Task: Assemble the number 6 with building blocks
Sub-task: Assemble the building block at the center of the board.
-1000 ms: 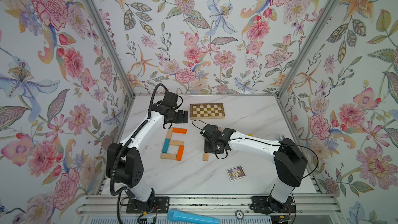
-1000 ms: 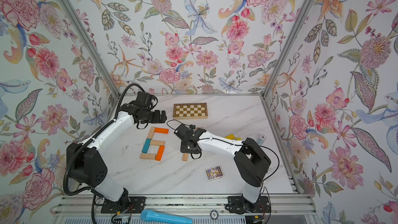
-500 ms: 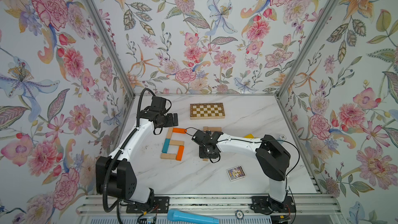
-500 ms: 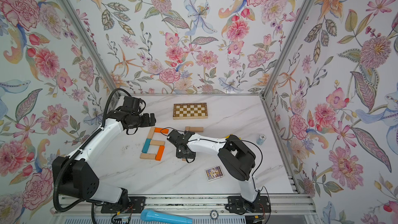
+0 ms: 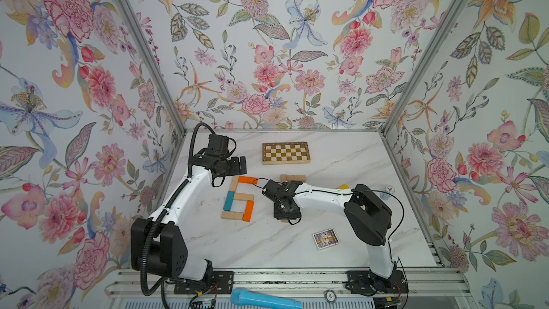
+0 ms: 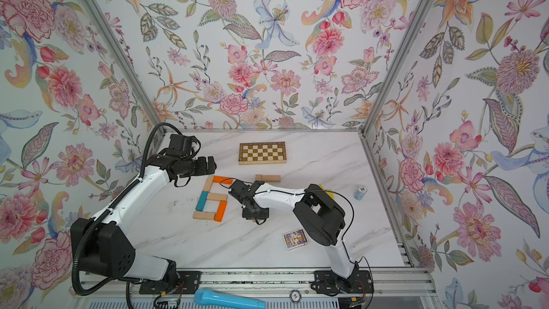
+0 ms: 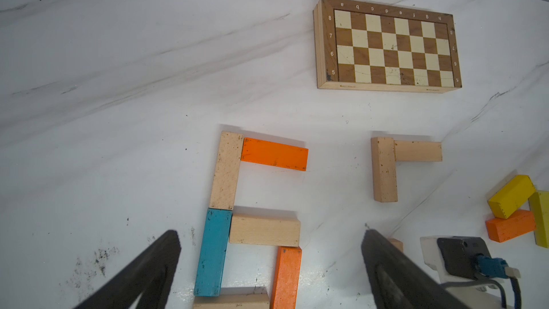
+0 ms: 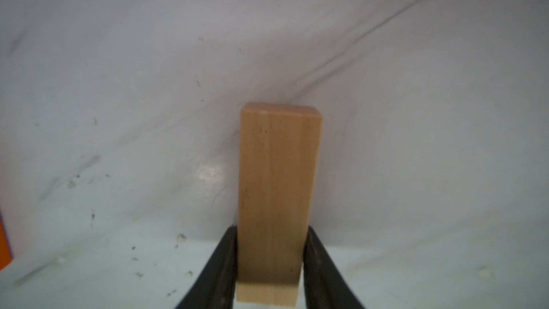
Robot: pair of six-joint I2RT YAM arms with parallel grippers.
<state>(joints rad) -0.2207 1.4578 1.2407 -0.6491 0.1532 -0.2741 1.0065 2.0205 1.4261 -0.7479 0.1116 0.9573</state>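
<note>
Six building blocks lie flat as a figure [image 5: 237, 199] left of centre: a teal one [image 7: 212, 252], two orange ones [image 7: 274, 154] and three of pale wood [image 7: 264, 230]. My left gripper [image 5: 242, 165] hovers open just behind the figure, its jaws wide apart and empty in the left wrist view [image 7: 271, 233]. My right gripper [image 5: 285, 218] points down at the table right of the figure. In the right wrist view it [image 8: 271, 230] is closing on a pale wood block [image 8: 279, 173], with both fingers against the block's long sides.
Two pale blocks [image 5: 292, 178] form an L behind the right arm. Yellow and orange blocks [image 7: 511, 203] lie further right. A checkered board [image 5: 286, 153] sits at the back. A card [image 5: 325, 238], a chip stack [image 5: 389, 190] and a blue microphone [image 5: 264, 301] are also here.
My right gripper came down over the loose pale block and began to close its jaws on it. The left arm shifted slightly to the left, still open.
</note>
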